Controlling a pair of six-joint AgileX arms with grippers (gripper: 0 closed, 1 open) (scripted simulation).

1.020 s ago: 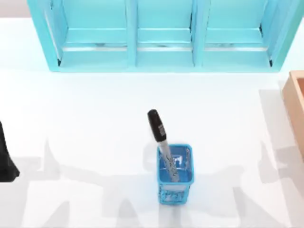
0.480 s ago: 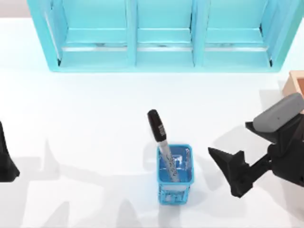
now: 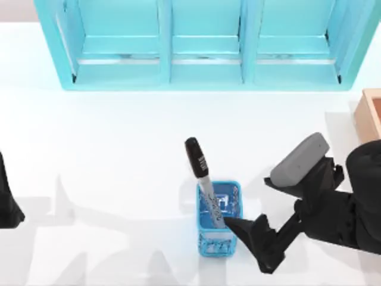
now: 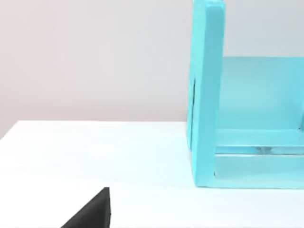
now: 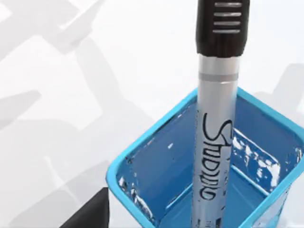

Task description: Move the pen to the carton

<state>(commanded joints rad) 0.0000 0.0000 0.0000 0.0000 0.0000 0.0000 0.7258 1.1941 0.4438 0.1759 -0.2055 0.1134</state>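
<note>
pen lower end hidden — blue holder

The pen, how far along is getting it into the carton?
Nothing delivered yet: the pen stands in the blue holder. In hand: the right gripper is open beside the holder. Left: grasp, lift, carry to the carton at the table's right edge. The left arm sits parked.

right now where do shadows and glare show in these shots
Top view: soft grey arm shadows streak the white table around the blue mesh holder. Right wrist view: pale shadows cross the table, white glints speckle the holder's inside. Left wrist view: even light, no hard shadows.
</note>
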